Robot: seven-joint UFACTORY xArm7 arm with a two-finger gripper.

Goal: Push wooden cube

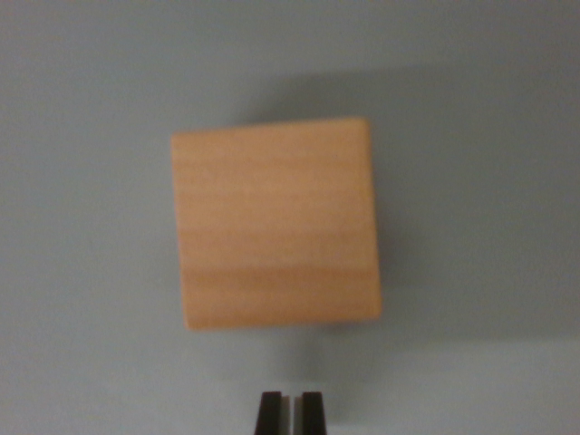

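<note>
- Two dark fingertips of the gripper are poking up from the bottom edge of the wrist view, nearest the camera, sitting just below the wooden cube
- Those fingertips are standing almost together, with only a thin pale sliver showing between them, so the jaws are looking drawn in tight
- Nothing is sitting between the tips; they are gripping no object
- A strip of bare grey surface is lying between the fingertips and the cube's lower edge, so the gripper is staying apart from the cube, not touching it
- Light tan and square in outline, the wooden cube is filling the middle of the view, with faint grain lines running across its top face from the wrist view's left to the wrist view's right
- Its outline is sitting slightly turned, the upper edge rising a little toward the wrist view's right rather than running level
- The cube is resting flat on the plain grey surface, which is spreading out on every side of it
- A soft darker shadow is falling on the surface above the cube and off its side toward the wrist view's right
- The whole picture is looking a little blurred, so the cube's finer surface marks are too soft to make out
</note>
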